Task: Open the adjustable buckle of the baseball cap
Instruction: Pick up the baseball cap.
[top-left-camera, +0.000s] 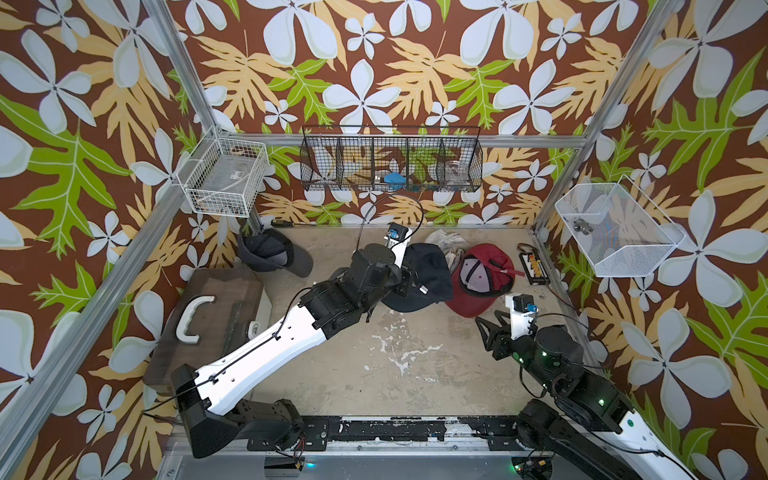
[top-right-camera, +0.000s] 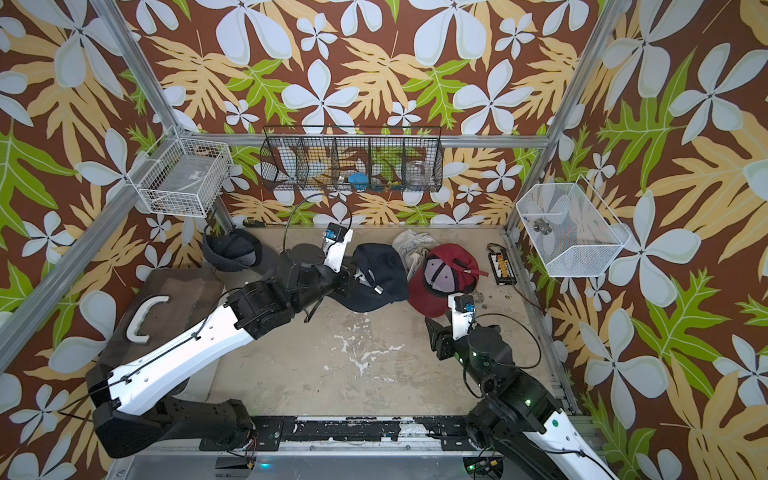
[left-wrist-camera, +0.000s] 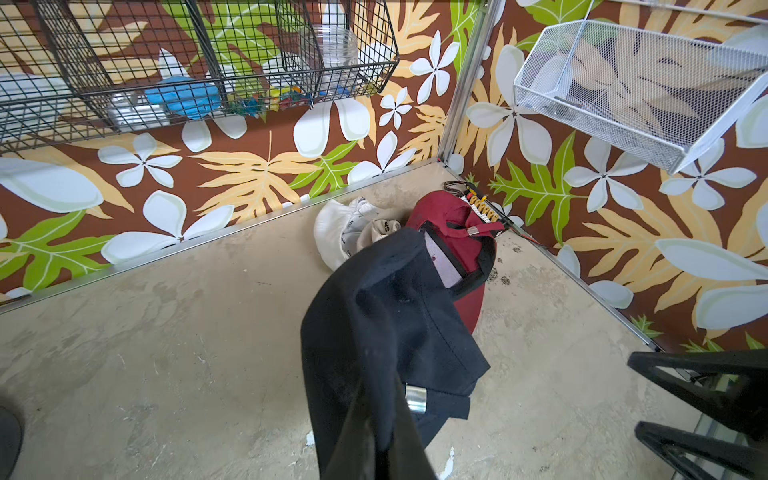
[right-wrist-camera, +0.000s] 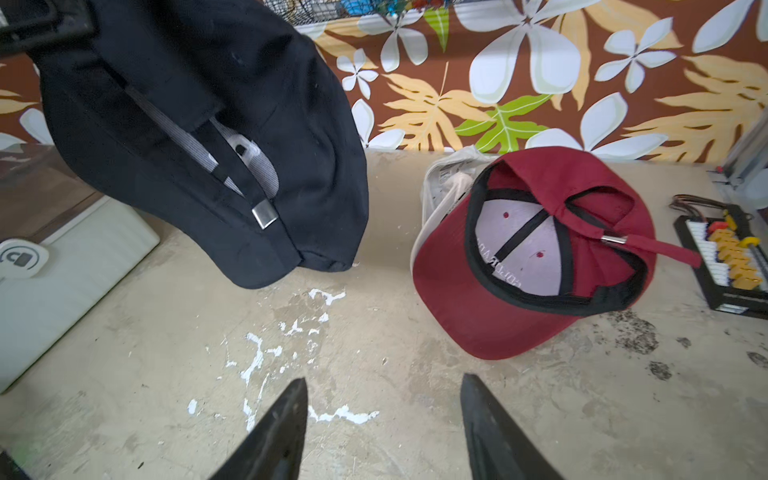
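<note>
Black cap (top-left-camera: 432, 270) is held up; red cap (top-left-camera: 473, 301) lies beside white cap (top-left-camera: 451, 241).

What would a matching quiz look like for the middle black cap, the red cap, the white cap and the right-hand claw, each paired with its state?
Things:
1. black cap
2. red cap
3. white cap
4. right gripper

States:
A. open, empty, above the table
B. lying inside up on the table
C. pinched by the left gripper
D. crumpled, just beyond the red cap

Pairs: 1-C, 2-B, 3-D, 4-A.
</note>
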